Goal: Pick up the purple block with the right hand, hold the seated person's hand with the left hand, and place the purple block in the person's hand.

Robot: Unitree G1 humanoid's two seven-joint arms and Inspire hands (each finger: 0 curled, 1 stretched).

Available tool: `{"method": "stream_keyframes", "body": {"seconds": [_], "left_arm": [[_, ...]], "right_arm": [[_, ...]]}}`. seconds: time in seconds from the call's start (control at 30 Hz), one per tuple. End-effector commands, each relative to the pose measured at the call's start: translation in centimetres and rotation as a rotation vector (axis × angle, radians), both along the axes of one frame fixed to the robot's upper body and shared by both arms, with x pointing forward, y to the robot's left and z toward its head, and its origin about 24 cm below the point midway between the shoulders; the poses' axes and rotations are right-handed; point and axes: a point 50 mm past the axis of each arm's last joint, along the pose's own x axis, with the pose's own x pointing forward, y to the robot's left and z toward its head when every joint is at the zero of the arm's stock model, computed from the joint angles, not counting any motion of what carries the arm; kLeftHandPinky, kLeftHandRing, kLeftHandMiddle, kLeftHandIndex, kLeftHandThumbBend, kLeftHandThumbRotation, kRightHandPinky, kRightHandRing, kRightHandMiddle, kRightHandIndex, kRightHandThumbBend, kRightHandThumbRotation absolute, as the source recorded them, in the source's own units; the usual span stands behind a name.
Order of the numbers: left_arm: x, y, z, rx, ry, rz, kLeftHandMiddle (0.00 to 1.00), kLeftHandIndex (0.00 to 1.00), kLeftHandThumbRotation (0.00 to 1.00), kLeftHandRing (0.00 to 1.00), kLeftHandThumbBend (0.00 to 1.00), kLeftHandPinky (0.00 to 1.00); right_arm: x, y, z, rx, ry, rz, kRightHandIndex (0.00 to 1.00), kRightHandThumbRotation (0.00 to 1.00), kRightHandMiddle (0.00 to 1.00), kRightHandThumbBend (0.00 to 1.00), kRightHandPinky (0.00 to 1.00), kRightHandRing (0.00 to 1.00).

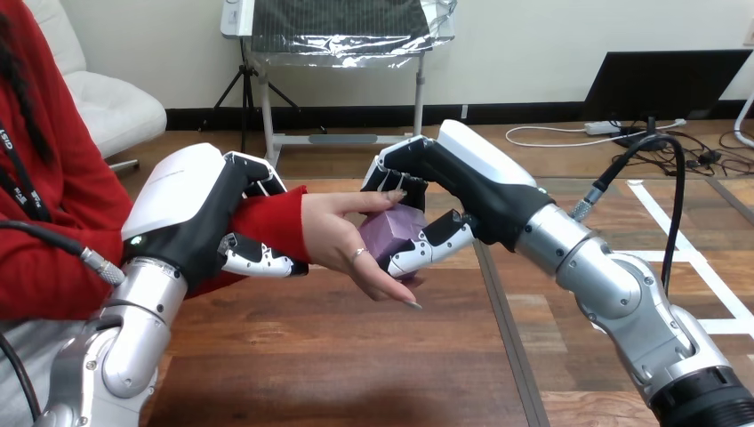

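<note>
Pickup and hold judged done: left hand (pixel 191 218) curls fingers and thumb round the person's wrist (pixel 286 218), right hand (pixel 445 189) pinches the purple block (pixel 389 233) against the person's hand (pixel 336 233), just beyond the left hand's fingertips; release remains.
</note>
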Motion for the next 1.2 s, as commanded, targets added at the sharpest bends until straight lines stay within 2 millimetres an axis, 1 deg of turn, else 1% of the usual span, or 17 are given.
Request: {"method": "stream_keyframes", "body": {"seconds": [0.0, 0.57, 1.17], "left_arm": [[1.4, -1.4, 4.5, -0.042, -0.214, -0.052, 0.44, 0.43, 0.0, 0.4, 0.8, 0.34], [1.3, -1.4, 3.8, -0.038, -0.182, -0.065, 0.44, 0.43, 0.0, 0.4, 0.8, 0.34], [0.9, -1.3, 3.4, -0.02, -0.156, -0.069, 0.46, 0.46, 0.0, 0.42, 0.81, 0.37]], "right_arm": [[-0.3, 1.9, 2.3, 0.082, -0.072, 0.054, 0.45, 0.0, 0.43, 0.7, 0.36, 0.37], [-0.4, 2.0, 2.7, 0.091, -0.061, 0.049, 0.45, 0.0, 0.42, 0.7, 0.34, 0.35], [-0.3, 1.7, 2.3, 0.077, -0.037, 0.052, 0.46, 0.0, 0.43, 0.71, 0.36, 0.37]]}}
